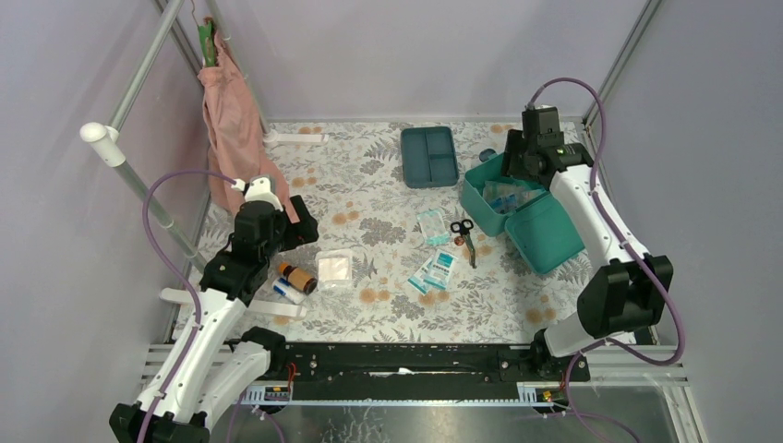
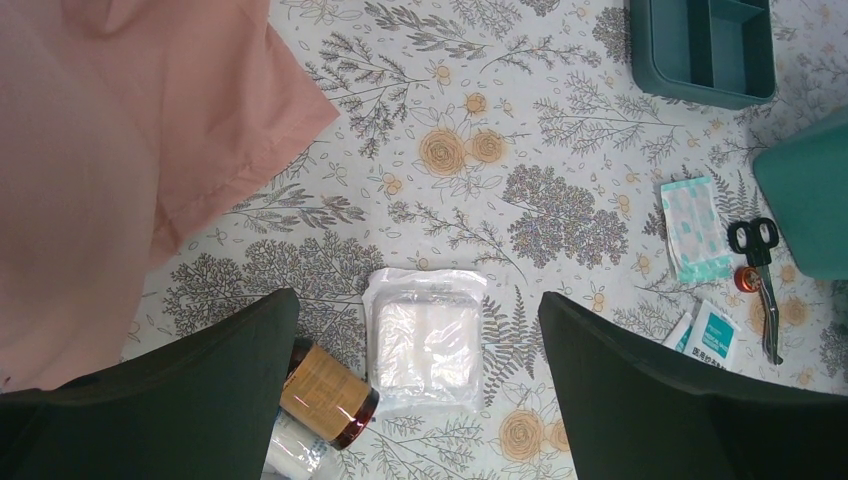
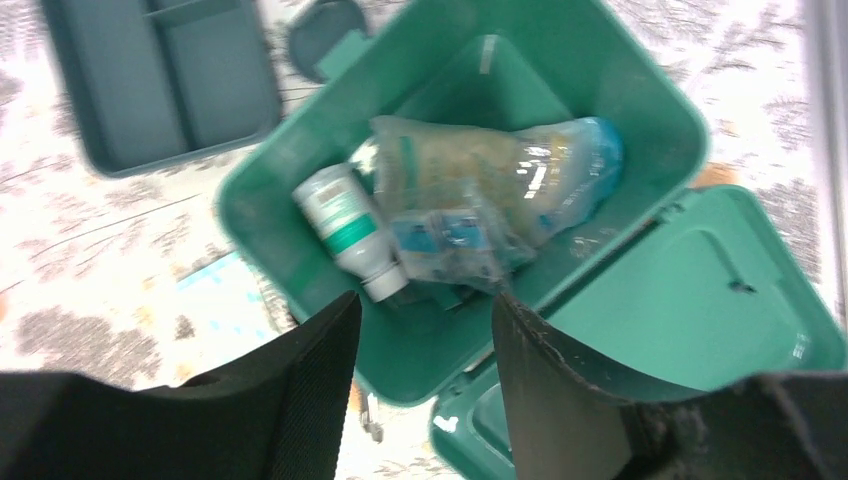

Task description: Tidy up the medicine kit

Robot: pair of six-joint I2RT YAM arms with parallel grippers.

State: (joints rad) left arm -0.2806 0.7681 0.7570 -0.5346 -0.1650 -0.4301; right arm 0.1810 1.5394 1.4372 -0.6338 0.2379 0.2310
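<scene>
Hovering above the medicine kit [image 3: 265, 215], my right gripper [image 3: 425, 305] hangs parted, empty; dipping lower could clip its rim and tip it. My left gripper [image 2: 418, 300] gapes empty.

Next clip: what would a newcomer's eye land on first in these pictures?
The open teal medicine kit at the far right draws the eye, its lid laid back and the right pincer hanging over it, jaws apart and empty; a white bottle and clear packets lie inside. At the far left a pink cloth hangs, and scissors and sachets lie loose in the middle.
</scene>
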